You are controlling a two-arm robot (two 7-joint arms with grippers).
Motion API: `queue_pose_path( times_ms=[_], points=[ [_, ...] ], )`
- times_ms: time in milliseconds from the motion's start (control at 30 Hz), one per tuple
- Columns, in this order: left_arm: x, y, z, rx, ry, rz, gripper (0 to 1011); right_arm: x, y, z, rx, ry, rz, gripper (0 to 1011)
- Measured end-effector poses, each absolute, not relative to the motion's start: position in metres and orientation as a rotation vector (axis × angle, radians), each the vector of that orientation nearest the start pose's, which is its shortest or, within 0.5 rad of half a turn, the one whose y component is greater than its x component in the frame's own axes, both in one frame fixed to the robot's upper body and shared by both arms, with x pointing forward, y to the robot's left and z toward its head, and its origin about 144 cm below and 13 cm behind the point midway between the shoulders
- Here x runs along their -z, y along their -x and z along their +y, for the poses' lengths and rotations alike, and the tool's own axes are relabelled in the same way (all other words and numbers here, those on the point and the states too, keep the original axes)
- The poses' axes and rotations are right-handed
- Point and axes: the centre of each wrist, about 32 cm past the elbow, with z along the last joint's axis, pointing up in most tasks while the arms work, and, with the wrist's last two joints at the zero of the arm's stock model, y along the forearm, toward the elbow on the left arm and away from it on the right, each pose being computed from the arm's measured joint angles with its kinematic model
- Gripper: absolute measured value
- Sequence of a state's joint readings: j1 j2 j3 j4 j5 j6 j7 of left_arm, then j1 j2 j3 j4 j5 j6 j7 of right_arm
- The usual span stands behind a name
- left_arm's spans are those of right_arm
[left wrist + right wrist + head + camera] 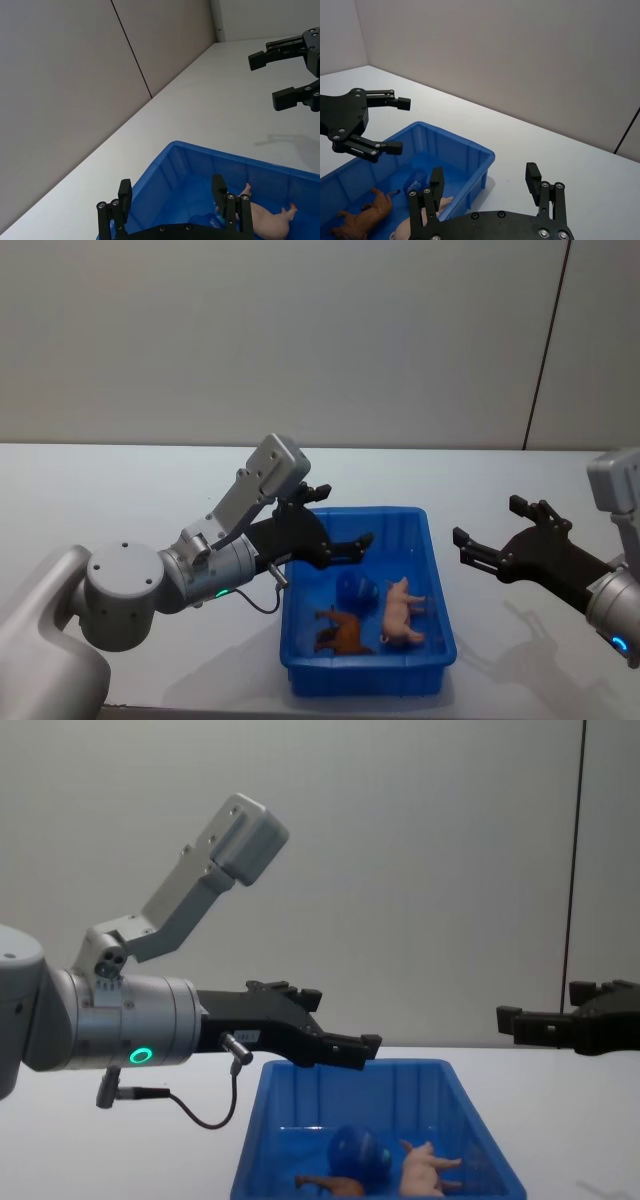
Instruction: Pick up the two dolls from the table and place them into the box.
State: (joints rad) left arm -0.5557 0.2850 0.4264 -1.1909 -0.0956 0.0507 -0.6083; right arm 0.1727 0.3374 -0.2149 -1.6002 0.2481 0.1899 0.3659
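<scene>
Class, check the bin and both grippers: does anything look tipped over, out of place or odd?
The pink pig lies on its side in the blue bin, beside the brown animal and blue figure. Oddly, that makes three toys, not two. The left gripper and right gripper are open and empty.

Left gripper (340, 523) raised, jaws spread, empty, right gripper (492, 533) likewise, well apart.

The rectangular bright blue plastic bin (437, 585) is showing vertically ribbed walls, and inside it are lying a pale pink plastic pig (402, 611), a brown four-legged toy animal (345, 631) and a rounded dark blue figure (355, 589). Both matte black end effectors, left (342, 517) and right (490, 528), are standing out against the pale grey worktop (120, 490).
</scene>
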Motion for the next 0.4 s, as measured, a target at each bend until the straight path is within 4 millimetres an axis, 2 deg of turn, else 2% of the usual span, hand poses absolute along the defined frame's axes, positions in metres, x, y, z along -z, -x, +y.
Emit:
queue_pose_path(
  times_ms=[400],
  points=[
    [-1.2196, -0.5935, 0.2206, -0.696, -0.279, -0.232, 1001, -1.2023, -0.4984, -0.2572, 1.008, 0.136, -0.029, 1001]
  ],
)
